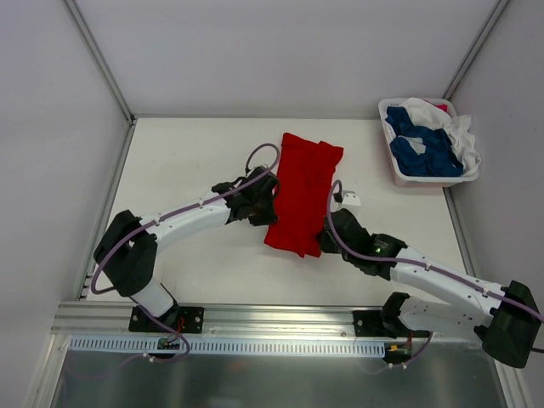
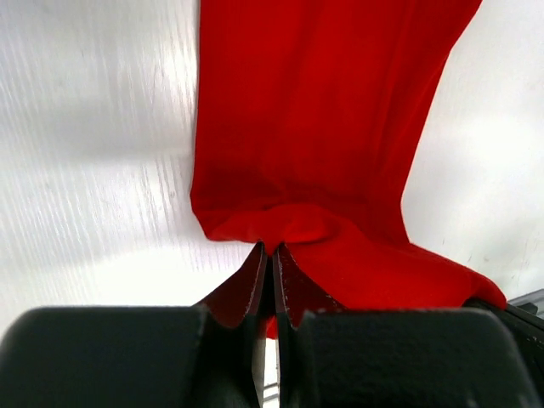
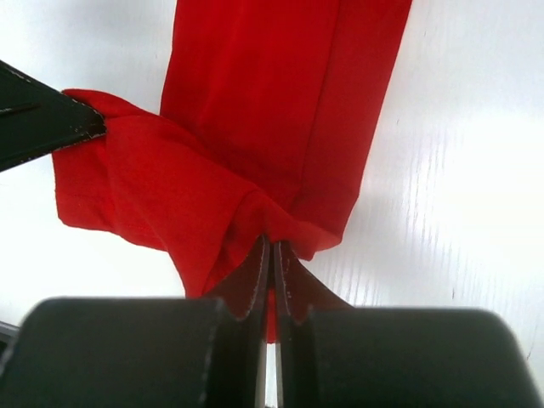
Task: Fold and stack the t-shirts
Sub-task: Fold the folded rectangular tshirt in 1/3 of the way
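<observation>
Cloth is pinched in both my grippers. The left gripper [image 2: 270, 252] is pressed together on a small fold of the red shirt [image 1: 304, 183], on the side away from the basket [image 1: 425, 181]. The right gripper [image 3: 272, 246] is clamped the same way on the near corner of the side toward the basket.

The red shirt lies on the table [image 1: 187, 153], apart from the basket, folded into a long strip that runs away from me. Its near end is bunched where I hold it. The other shirts [image 1: 423, 151], blue and white, are heaped inside the basket.

I judge the red shirt light, limp and a little slippery; it puckers between my two holds and will crease wherever it goes slack. Corners and hems are the places to take it, with every layer caught and both grips kept level and taut. The next fold, I think, carries this near end over to the end that lies level with the basket.
</observation>
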Controlling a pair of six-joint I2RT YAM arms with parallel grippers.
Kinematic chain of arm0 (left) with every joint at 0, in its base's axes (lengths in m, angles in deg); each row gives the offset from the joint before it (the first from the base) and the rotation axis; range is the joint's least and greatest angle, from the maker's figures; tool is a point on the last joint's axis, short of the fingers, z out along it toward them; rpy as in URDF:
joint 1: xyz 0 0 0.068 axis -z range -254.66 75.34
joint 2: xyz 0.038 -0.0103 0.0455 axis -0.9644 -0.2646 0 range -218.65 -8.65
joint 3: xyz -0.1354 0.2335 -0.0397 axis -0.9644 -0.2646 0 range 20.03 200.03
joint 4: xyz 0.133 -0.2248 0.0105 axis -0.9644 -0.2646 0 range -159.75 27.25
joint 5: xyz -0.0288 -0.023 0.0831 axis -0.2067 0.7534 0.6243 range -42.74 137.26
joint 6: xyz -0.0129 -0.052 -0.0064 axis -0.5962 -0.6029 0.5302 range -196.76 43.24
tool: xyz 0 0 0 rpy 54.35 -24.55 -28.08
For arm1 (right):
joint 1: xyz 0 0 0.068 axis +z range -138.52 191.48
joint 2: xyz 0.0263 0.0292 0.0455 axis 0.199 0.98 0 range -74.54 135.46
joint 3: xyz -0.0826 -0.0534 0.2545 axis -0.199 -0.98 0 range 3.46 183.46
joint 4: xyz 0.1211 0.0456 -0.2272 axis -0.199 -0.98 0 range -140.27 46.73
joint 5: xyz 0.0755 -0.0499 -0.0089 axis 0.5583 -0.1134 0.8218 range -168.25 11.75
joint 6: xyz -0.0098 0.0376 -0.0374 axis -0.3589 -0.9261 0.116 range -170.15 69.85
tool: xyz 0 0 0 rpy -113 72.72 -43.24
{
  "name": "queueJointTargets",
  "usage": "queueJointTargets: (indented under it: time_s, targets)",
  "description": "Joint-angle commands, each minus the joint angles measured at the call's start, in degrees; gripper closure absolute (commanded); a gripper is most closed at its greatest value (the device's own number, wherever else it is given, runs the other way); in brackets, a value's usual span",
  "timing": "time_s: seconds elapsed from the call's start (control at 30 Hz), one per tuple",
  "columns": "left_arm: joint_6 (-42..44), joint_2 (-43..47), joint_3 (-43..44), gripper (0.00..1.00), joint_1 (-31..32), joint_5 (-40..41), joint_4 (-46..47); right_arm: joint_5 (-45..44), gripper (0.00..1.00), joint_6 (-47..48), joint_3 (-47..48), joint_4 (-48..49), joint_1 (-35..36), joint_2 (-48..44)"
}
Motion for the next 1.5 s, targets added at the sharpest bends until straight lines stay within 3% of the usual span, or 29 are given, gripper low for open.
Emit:
queueJointTargets:
  time_s: [0.0,0.77,1.1,1.47]
  targets:
    - [4.7,-2.3,4.7,1.00,-2.2,-0.3,-1.0,3.9,1.00,5.5,3.5,2.7,-3.8,1.9]
    - [12.6,-20.6,26.2,1.00,-11.1,-7.4,-1.6,17.2,1.00,16.3,15.1,10.9,-21.3,22.6]
    - [14.7,-27.6,31.6,1.00,-14.8,-10.8,-1.5,20.5,1.00,18.3,21.7,11.8,-24.6,31.6]
    - [15.2,-33.8,36.6,1.00,-15.5,-13.1,-1.6,20.6,1.00,17.7,22.0,13.7,-26.3,34.9]
